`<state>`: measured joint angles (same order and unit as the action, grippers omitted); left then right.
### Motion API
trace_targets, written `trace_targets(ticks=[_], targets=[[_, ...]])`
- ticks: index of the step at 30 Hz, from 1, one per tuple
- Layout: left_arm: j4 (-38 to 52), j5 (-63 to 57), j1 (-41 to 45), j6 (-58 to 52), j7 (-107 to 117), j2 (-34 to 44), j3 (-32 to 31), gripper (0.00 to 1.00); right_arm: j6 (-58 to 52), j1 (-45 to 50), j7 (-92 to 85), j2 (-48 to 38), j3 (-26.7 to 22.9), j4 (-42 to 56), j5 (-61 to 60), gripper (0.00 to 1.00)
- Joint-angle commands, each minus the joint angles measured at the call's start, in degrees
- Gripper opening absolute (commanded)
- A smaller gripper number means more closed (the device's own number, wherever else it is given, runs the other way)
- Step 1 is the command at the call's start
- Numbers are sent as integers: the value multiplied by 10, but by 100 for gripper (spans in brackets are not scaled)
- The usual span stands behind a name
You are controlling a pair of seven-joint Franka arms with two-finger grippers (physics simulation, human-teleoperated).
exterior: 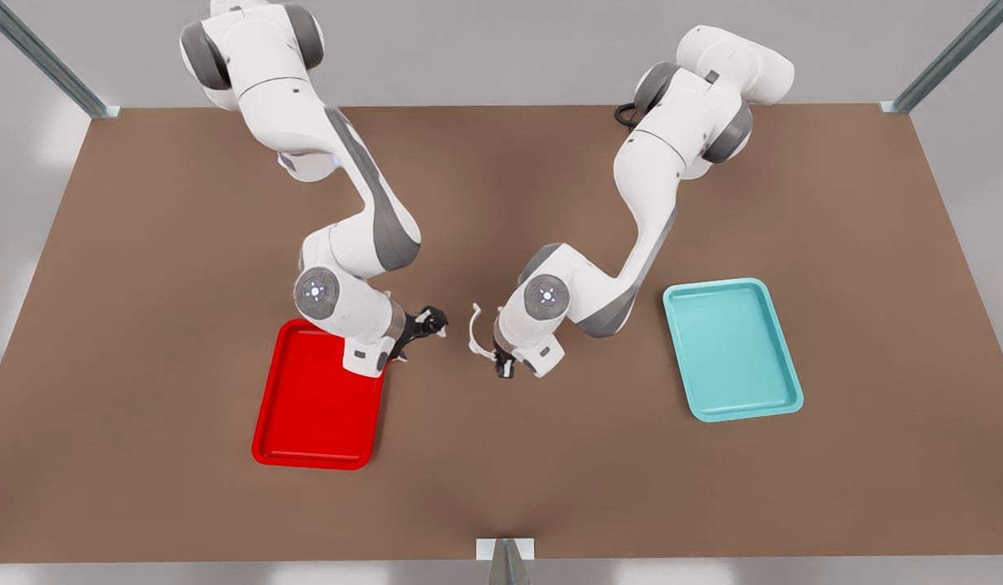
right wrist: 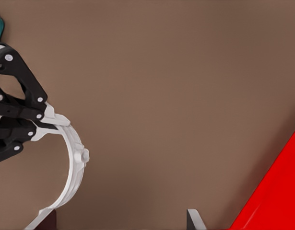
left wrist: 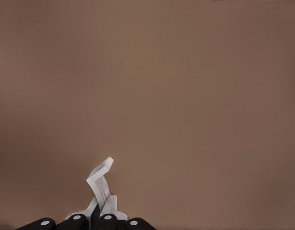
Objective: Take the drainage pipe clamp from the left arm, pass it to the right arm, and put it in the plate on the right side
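Left gripper, on the front view's right, pinches one end tab of the drainage pipe clamp, so your white arc juts sideways over the worktop toward the other arm, free end offered. Right gripper hangs just beside the plate, fingers spread and apart from the clamp, aimed at it. Both forearms are bent low, wrists turned inward, facing each other across the middle for the handover.
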<state>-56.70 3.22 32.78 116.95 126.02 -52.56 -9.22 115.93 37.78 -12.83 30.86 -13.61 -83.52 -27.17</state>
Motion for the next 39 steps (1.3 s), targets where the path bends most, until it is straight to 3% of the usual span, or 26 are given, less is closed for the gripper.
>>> trace_targets(ticks=[1,28,30,32,33,34,39], targets=[[0,-1,0,11,151,1,0,21,44,8,-15,8,0,1,-9,100],[1,-2,7,29,153,-5,3,21,63,65,-32,79,0,-17,-1,98],[2,-1,7,29,153,-5,3,21,65,66,-32,79,0,-16,-1,69],[3,-1,8,32,153,-5,3,21,65,69,-37,79,0,-15,-1,25],[3,-2,8,35,152,-5,3,48,65,68,-40,79,0,-15,-1,21],[3,-1,8,38,153,-5,3,100,65,68,-40,79,0,-12,-1,21],[2,-1,-3,29,150,-1,3,100,57,79,-25,84,-5,-8,48,21]])
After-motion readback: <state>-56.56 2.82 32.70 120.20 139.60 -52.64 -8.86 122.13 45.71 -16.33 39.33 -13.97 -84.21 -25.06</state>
